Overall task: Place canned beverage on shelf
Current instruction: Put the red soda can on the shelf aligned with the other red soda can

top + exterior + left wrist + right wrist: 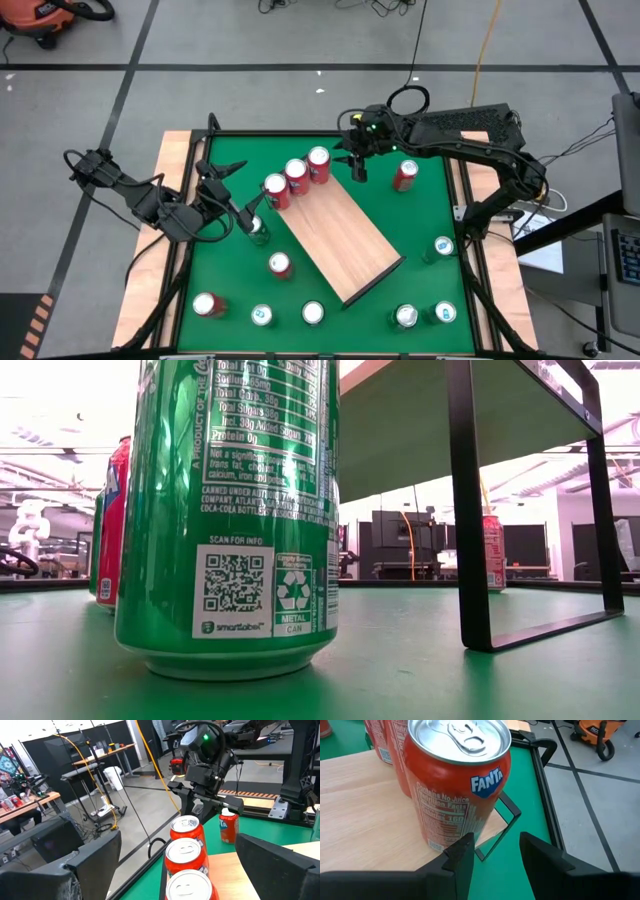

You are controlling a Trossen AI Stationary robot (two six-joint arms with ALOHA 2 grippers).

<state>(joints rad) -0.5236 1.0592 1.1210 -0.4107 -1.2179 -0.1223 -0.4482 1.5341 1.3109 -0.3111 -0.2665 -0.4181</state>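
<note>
Three orange cans sit in a row on the shelf [337, 240] at its far end: first can [318, 163], second can [297, 175], third can [276, 189], touching or nearly touching each other. The shelf is a light wood board on thin dark legs, lying diagonally across the middle of the green surface [420, 215].

The right end effector [358, 162] hangs just beside the first can on its right, at the shelf's far corner. In the right wrist view its fingers [462, 854] stand partly apart with nothing between them; the Fanta can [455, 785] stands upright on the wood just ahead of the fingertips, not gripped.

The left end effector [240, 205] is at the left side of the surface, near the third can and close to a green can [259, 230] standing on the surface beside the shelf's left edge. Its fingers are spread wide and hold nothing; the left wrist view looks along the can row toward the right arm.

Other cans stand upright on the surface: a red one [405, 174] at far right, one red [280, 264] left of the shelf, one red [206, 304] at the near left corner, and several silver-topped ones along the near edge and right side.

In the low view a green can [235, 510] fills the foreground, with the shelf's dark leg [468, 510] to its right.
</note>
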